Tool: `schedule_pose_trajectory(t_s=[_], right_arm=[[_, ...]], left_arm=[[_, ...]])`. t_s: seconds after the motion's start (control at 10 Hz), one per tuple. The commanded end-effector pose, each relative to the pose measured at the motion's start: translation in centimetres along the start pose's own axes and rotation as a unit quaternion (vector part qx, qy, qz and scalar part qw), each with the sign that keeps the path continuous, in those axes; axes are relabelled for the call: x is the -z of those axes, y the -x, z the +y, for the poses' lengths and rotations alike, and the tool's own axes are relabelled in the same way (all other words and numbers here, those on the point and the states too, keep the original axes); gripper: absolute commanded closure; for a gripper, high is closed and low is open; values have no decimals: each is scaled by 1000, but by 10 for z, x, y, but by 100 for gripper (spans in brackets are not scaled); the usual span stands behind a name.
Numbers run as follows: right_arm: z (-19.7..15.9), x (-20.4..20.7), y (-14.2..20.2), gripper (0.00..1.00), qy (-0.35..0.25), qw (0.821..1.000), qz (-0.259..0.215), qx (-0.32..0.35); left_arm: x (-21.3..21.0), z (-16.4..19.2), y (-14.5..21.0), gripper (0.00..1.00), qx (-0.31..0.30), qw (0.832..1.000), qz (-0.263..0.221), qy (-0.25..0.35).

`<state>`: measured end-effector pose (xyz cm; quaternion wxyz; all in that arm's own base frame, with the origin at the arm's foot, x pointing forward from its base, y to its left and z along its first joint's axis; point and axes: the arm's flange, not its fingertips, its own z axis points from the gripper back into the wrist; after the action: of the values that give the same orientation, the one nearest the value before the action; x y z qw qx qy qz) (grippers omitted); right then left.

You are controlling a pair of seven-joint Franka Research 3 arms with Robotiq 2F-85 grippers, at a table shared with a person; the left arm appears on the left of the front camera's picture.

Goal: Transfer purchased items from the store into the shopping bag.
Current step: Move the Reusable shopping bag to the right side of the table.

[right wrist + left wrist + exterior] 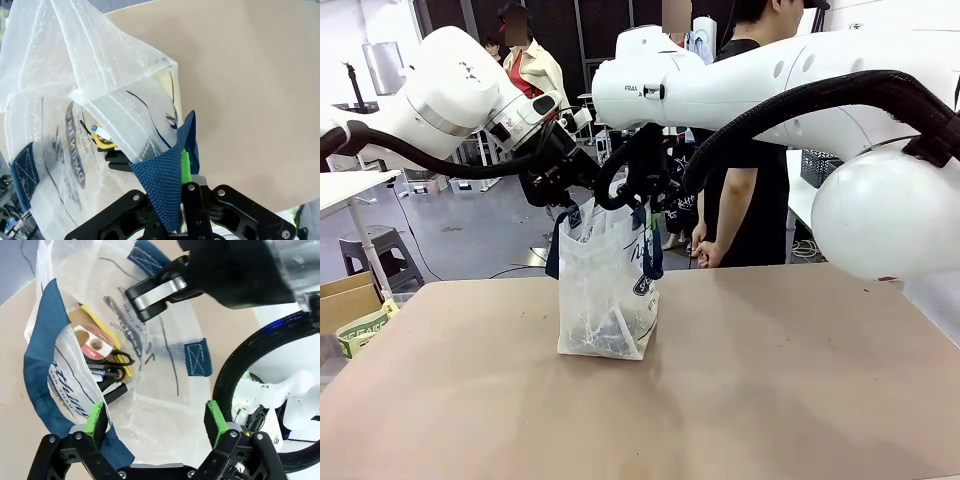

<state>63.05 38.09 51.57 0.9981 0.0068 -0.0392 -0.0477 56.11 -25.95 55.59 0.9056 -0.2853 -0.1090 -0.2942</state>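
Tan table [800, 380], mid-left: we log the shopping bag [605, 300] upright. Left wrist view: left gripper [156, 421] spread wide over purchased items [97, 342] inside. Right wrist view: right gripper [182, 172] pinches navy strap [162, 185]; limp film, best held by straps.

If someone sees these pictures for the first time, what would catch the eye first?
First, the translucent bag standing mid-table, with both white arms meeting over its top. The right gripper is shut on a navy strap, while the left gripper hangs open over the bag's mouth. Inside the bag lie a tape roll on a tan packet and small dark pieces.
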Motion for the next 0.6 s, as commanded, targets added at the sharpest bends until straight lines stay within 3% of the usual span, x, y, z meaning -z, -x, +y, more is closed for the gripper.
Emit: schedule_pose_trajectory(t_s=[0.0,0.5], right_arm=[[10,3,-1,100,-1,1000,-15,28],[14,-1,-1,100,-46,996,11,72]], left_arm=[[2,-2,-3,0,-12,1000,2,17],[17,-7,-4,0,-6,1000,24,19]])
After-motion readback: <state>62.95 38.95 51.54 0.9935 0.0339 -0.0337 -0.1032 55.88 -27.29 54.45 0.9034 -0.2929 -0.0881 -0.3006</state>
